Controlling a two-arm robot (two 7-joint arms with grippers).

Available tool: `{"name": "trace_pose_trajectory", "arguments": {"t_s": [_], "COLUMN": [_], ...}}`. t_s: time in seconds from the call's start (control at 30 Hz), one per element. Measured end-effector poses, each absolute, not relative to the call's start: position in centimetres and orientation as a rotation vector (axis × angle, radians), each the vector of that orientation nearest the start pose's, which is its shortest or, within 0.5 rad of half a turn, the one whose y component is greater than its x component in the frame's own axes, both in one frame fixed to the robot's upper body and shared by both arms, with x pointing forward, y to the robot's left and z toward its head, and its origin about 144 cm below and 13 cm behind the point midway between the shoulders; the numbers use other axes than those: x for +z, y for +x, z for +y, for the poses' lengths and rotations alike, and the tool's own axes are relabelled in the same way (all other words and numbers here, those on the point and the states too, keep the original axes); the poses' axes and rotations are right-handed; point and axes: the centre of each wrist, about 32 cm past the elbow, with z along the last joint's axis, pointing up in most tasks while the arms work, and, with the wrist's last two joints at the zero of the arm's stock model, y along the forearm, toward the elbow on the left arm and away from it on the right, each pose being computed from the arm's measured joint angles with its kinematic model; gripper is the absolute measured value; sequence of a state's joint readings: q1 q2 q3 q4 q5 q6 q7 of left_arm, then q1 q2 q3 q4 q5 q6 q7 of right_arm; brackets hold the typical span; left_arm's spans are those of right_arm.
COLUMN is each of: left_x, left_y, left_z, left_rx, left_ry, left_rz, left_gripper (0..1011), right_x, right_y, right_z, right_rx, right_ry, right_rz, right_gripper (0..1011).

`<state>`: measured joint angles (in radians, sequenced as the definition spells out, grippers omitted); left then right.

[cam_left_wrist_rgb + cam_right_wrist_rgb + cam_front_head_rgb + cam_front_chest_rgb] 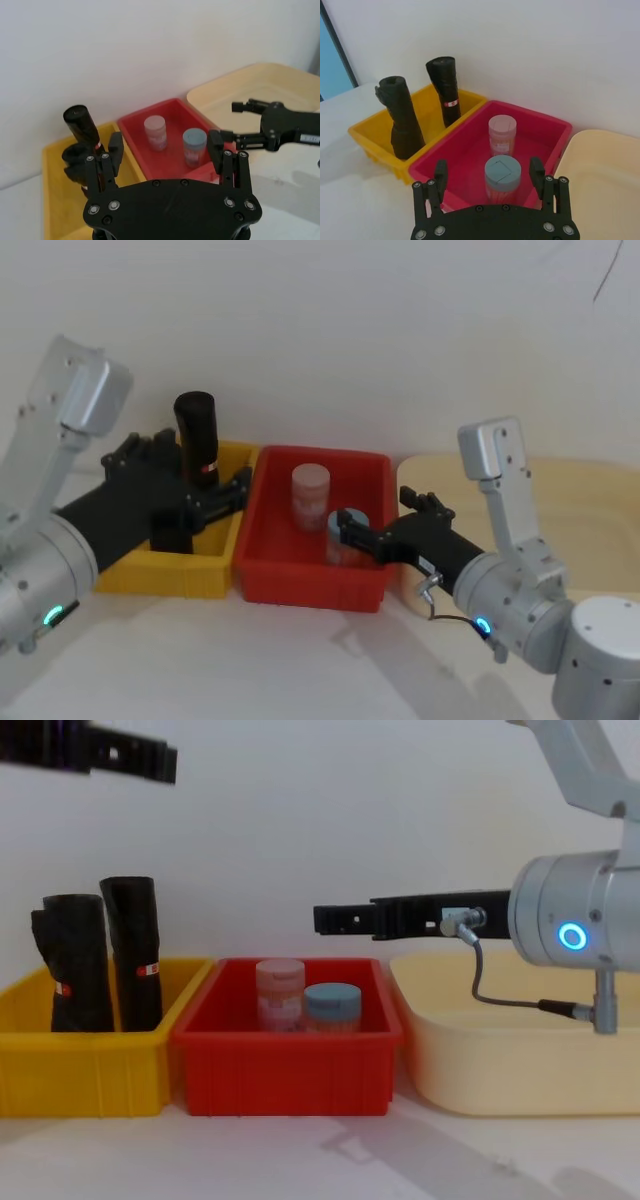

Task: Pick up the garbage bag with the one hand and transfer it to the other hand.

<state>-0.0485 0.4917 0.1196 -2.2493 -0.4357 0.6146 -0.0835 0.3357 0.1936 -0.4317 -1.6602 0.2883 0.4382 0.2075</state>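
The task is at its first step, the reach for the garbage bag (pixel 75 965), which is not yet picked up. The bag stands upright in the yellow bin (pixel 90 1070), below the left pincer (pixel 165 147). It is not between the fingers. It stands to the outer side of the finger (pixel 116 147) that is farther from the red bin (pixel 285 1070). The left pincer, on the arm with the green ring, hangs well above the bin. Its fingers are spread wide and it holds nothing. A taller black roll (pixel 130 950) stands just beside the bag, also below this pincer, and it is the nearer of the two to the gap between the fingers. The right pincer (pixel 488 170), on the arm with the blue ring, is also spread open and empty. It hangs above the red bin, apart from the left one. I judge that the next move calls for shifting the left pincer sideways until the short, thick bag is under the gap. After that it must descend straight, so that one finger passes between the two rolls without pushing the taller one. It should then close on the upper part of the bag. This leaves the lower part free for the right pincer, which will take the bag after the lift. The two rolls look alike, so the main risk is to grasp the wrong one.
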Motion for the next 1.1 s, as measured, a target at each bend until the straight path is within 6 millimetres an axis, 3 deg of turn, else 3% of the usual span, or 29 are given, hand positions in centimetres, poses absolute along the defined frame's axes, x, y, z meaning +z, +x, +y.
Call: {"name": "trace_pose_trajectory", "arguments": {"t_s": [0.43, 1.1], "left_x": [132.0, 130.9], "left_y": [38.6, 37.7], "left_z": [26.0, 26.9], "left_rx": [1.168, 1.198], "left_ry": [0.144, 0.158], "left_rz": [-0.067, -0.055], "left_gripper": [1002, 1002], "right_x": [126.1, 125.6], "right_y": [51.7, 54.3], "right_z": [-12.8, -9.0], "right_rx": [-0.907, -0.889], "right_ry": [-0.148, -0.253], "right_rz": [0.038, 0.028], "right_gripper": [1001, 1000]}}
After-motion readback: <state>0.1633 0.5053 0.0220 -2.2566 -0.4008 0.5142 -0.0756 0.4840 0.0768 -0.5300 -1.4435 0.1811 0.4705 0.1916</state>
